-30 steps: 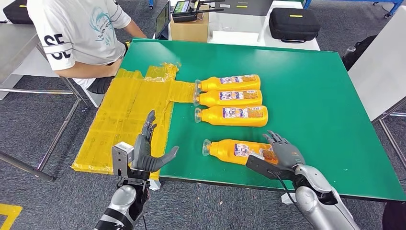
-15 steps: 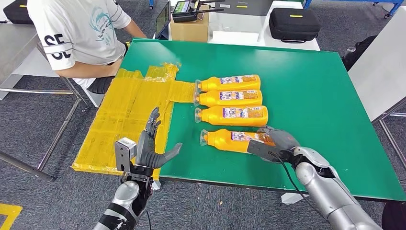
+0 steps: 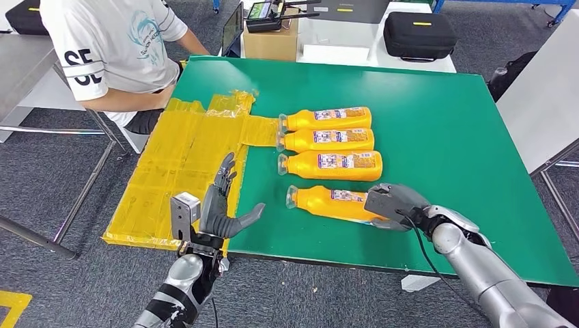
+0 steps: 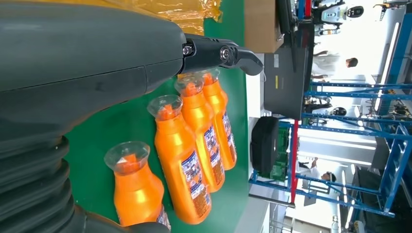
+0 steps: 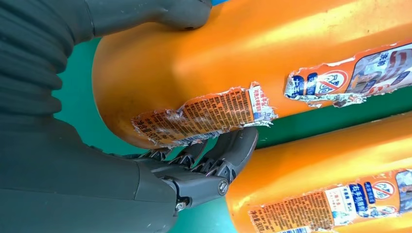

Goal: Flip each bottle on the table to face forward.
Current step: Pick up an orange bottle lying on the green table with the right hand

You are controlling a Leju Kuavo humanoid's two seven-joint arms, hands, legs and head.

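Now the right hand [image 3: 392, 203] grips the nearest bottle [image 3: 332, 202], moved farther since earlier, just beside the three-bottle row [image 3: 328, 142] on the counter [image 3: 444, 137]; left hand [image 3: 220, 205], fingers spread, holds nothing.

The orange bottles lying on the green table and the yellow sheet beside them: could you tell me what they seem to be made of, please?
The orange bottles look like glossy moulded plastic: light streaks run along their bodies, and their caps are clear. Their labels seem to be paper, torn at the edges on the one the right hand grips. The yellow sheet looks like thin, shiny plastic film or tape, wrinkled and crumpled at one end.
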